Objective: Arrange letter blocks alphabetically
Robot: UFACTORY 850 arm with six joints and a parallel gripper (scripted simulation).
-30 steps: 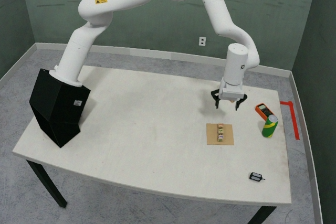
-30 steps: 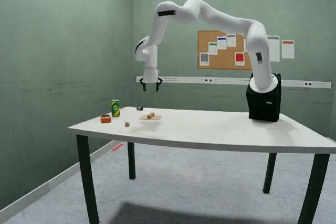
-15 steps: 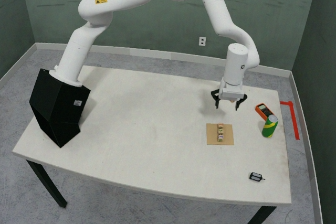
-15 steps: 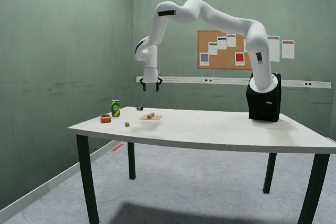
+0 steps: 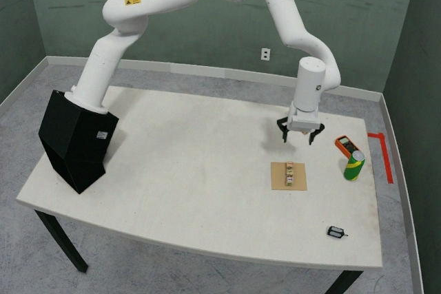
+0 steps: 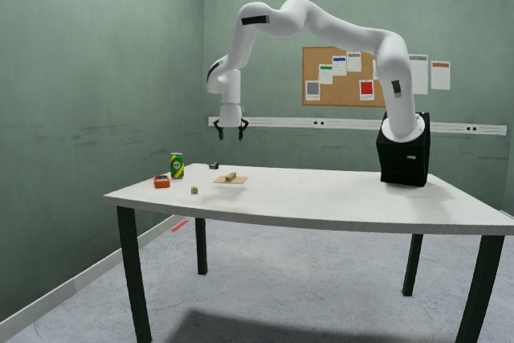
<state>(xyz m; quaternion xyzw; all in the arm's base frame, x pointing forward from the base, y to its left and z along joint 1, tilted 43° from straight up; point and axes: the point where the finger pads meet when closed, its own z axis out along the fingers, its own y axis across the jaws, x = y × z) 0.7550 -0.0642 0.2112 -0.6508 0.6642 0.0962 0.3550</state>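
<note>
A tan mat (image 5: 288, 175) lies on the right part of the white table. Three letter blocks (image 5: 289, 172) stand on it close together in a straight row; they also show in the exterior view (image 6: 230, 176). Their letters are too small to read surely. The fourth block (image 6: 193, 189) sits on the table off the mat, near the table's edge; in the top view the gripper hides it. My gripper (image 5: 300, 138) (image 6: 230, 133) is open and empty. It hangs high above the table, roughly over the mat.
A green and yellow can (image 5: 353, 165) stands right of the mat, with an orange multimeter (image 5: 346, 145) behind it. A small black object (image 5: 335, 232) lies near the front right corner. The black robot base (image 5: 76, 138) stands at the table's left end.
</note>
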